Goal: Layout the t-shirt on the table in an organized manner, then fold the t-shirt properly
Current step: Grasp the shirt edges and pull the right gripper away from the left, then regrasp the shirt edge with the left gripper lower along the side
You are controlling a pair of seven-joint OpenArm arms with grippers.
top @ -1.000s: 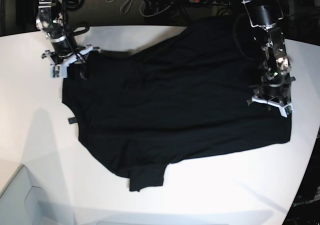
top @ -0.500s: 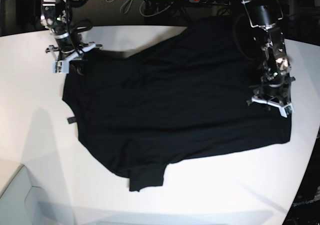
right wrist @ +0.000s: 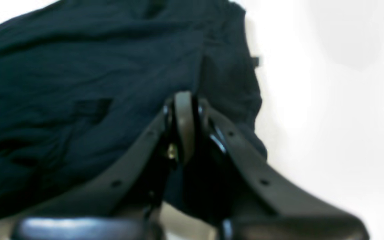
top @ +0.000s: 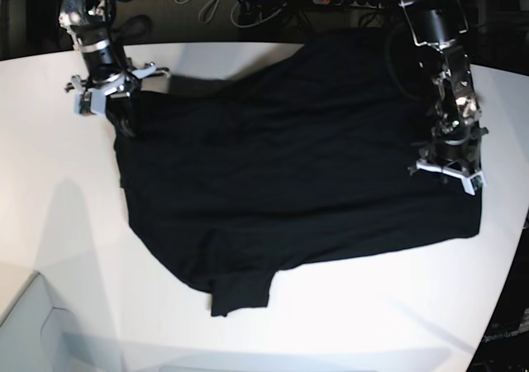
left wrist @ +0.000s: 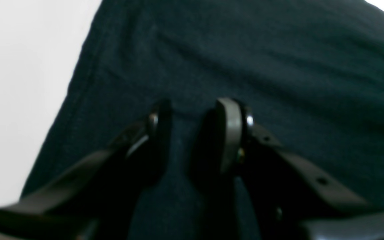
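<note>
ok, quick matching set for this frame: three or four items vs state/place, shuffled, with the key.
Column 1
1. right gripper
2. left gripper
3. t-shirt
4. table

Column 2
A. white, bare along the base view's left side
B. fingers apart, just above cloth near the shirt's edge
C. shut on a pinch of cloth at the shirt's corner
D. black, spread out, one sleeve pointing to the near edge

Pairs: 1-C, 2-B, 3-D, 4-A
</note>
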